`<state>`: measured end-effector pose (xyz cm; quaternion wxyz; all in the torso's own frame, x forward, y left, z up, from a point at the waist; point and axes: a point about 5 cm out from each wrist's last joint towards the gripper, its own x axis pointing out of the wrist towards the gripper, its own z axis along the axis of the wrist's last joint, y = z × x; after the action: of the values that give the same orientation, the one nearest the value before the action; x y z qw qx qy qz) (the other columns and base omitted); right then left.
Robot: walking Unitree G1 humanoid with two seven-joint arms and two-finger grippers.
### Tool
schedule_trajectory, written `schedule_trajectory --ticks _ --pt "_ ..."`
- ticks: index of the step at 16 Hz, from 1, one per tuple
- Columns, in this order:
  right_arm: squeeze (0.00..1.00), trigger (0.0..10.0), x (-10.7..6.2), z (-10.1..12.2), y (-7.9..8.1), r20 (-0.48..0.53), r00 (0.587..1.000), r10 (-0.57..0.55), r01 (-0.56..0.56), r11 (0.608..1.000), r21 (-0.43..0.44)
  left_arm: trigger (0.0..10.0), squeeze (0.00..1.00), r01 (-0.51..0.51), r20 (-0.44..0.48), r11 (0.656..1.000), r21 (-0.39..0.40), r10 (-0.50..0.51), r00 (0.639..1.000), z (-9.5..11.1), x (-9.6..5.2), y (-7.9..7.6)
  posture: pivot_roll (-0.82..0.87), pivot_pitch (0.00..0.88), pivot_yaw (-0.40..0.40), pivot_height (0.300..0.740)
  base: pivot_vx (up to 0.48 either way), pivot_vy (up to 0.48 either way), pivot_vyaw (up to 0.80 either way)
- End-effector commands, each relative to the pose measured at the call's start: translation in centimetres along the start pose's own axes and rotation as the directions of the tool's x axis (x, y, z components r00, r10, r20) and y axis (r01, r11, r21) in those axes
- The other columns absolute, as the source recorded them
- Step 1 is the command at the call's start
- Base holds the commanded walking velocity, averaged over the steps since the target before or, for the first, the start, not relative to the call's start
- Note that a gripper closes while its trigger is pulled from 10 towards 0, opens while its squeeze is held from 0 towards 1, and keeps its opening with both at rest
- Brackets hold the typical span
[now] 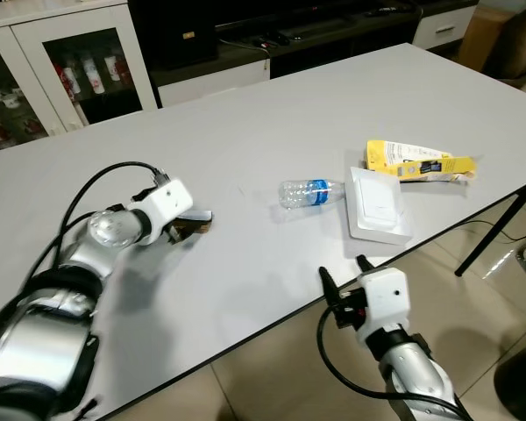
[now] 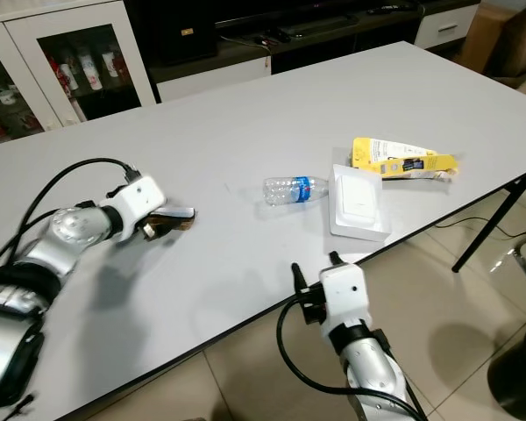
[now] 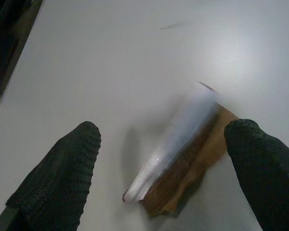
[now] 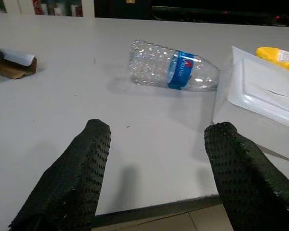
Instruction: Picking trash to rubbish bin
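Trash lies scattered on a pale grey table [image 1: 272,114]. Brown-and-silver wrapper [image 1: 193,224] sits toward the robot's left side of the tabletop, flattened, one silvery edge curled up; in the left wrist view the same wrapper [image 3: 180,156] lies between the two black fingers, somewhat blurred.

Left gripper [image 1: 191,224] is down at the wrapper, arm reaching in over the table. Its fingers [image 3: 62,178] stand apart, one on each side of the wrapper, not closed on it. Whether a fingertip touches the wrapper cannot be told.

Crushed clear plastic bottle [image 1: 310,192] with a blue label lies on its side near the middle of the table, well apart from the wrapper. Just beside it, toward the robot's right, a white flat tray-like package [image 1: 379,207] rests near the table's front edge. Yellow packet [image 1: 419,162] lies just beyond the white package, at its far corner; contact between them cannot be made out.

Right gripper [image 1: 342,277] hangs just off the table's near edge, below the bottle and the white package, fingers spread wide with nothing between them. Its wrist view looks across the tabletop to the bottle [image 4: 173,67].

Beyond the table: a white glass-door cabinet [image 1: 61,70] with small items on its shelves, and a low dark unit [image 1: 272,31]. Tiled floor [image 1: 473,316] below on the right.
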<state>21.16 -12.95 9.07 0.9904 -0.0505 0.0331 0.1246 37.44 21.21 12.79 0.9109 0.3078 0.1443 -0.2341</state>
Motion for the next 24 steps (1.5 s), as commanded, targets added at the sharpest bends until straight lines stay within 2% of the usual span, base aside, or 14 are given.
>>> schedule_trajectory --ticks 1,3,5,7,8,10,14,15,17,18,19,20,23,24 --pt "0.00 10.0 -0.4 0.1 -0.4 -0.009 1.000 -0.030 0.030 1.000 0.002 10.0 0.00 -0.097 0.012 0.982 -0.162 0.100 0.995 0.7 0.1 1.2 -0.12 0.040 0.094 0.740 0.000 0.000 0.00" --pt "0.00 10.0 -0.9 0.0 -0.3 -0.019 0.999 -0.037 0.037 0.999 0.000 10.0 0.00 -0.117 0.030 0.952 -0.282 0.131 0.991 1.1 0.5 1.0 -0.14 0.046 0.107 0.740 0.000 0.000 0.00" --pt "0.00 10.0 -1.3 0.1 -0.1 -0.029 0.998 -0.052 0.052 0.999 0.001 10.0 0.00 -0.104 0.019 0.923 -0.371 0.119 0.993 1.1 1.2 -0.2 -0.16 0.053 0.120 0.740 0.000 0.000 0.00" --pt "0.00 10.0 -1.6 0.1 0.0 -0.033 0.997 -0.066 0.066 0.998 0.005 10.0 0.00 -0.071 -0.030 0.947 -0.312 0.065 0.997 0.6 1.6 -1.5 -0.17 0.054 0.134 0.740 0.000 0.000 0.00" --pt "0.00 10.0 -1.7 0.1 -0.1 -0.036 0.997 -0.074 0.074 0.997 0.002 10.0 0.00 -0.075 -0.128 0.966 -0.247 0.044 0.991 -0.6 1.8 -2.6 -0.18 0.052 0.136 0.740 0.000 0.000 0.00" --pt "0.00 10.0 -1.7 0.1 -0.1 -0.038 0.996 -0.077 0.077 0.997 0.001 10.0 0.00 -0.095 -0.210 0.973 -0.209 0.050 0.976 -1.8 1.6 -3.1 -0.18 0.047 0.131 0.740 0.000 0.000 0.00" --pt "0.00 10.0 -1.0 0.1 0.1 -0.032 0.998 -0.057 0.057 0.998 0.000 10.0 0.00 -0.094 -0.233 0.964 -0.250 0.035 0.972 -3.0 0.8 -2.6 -0.15 0.018 0.111 0.740 0.000 0.000 0.00" --pt "0.00 10.0 -0.6 0.2 0.1 -0.024 0.999 -0.048 0.048 0.999 0.001 10.0 0.00 -0.098 -0.213 0.954 -0.284 0.037 0.976 -2.9 0.8 -2.3 -0.13 0.005 0.099 0.740 0.000 0.000 0.00" --pt "0.00 10.0 0.4 0.5 0.2 -0.004 1.000 -0.019 0.019 1.000 -0.001 10.0 0.00 -0.127 -0.081 0.896 -0.426 0.102 0.991 -1.4 0.8 -1.1 -0.11 0.000 0.076 0.740 0.000 0.000 0.00" --pt "0.00 10.0 1.4 0.9 0.1 0.020 1.000 0.009 -0.009 1.000 0.003 10.0 0.00 -0.151 0.038 0.843 -0.516 0.199 0.979 0.3 0.8 0.1 -0.07 0.000 0.035 0.740 0.000 0.000 0.00" --pt "0.00 10.0 1.7 1.1 0.1 0.030 0.999 0.019 -0.019 1.000 0.005 10.0 0.00 -0.161 0.075 0.836 -0.525 0.234 0.969 0.7 0.7 0.4 -0.06 0.000 0.029 0.740 0.000 0.000 0.00" --pt "0.00 10.0 2.6 1.6 0.1 0.054 0.997 0.045 -0.046 0.999 0.007 10.0 0.00 -0.181 0.182 0.822 -0.540 0.324 0.928 1.9 0.3 0.7 -0.03 0.000 -0.008 0.740 0.000 0.000 0.00" --pt "0.00 10.0 3.4 1.8 0.6 0.051 0.994 0.092 -0.092 0.996 -0.014 10.0 0.00 -0.215 0.251 0.865 -0.452 0.355 0.900 1.7 -0.8 -1.3 -0.01 0.000 -0.036 0.740 0.000 0.000 0.00" --pt "0.00 10.0 3.6 1.3 0.5 0.021 0.996 0.089 -0.088 0.996 -0.020 10.0 0.00 -0.205 0.262 0.870 -0.448 0.347 0.900 1.1 -1.8 -3.1 0.00 0.000 -0.051 0.740 0.000 0.000 0.00"
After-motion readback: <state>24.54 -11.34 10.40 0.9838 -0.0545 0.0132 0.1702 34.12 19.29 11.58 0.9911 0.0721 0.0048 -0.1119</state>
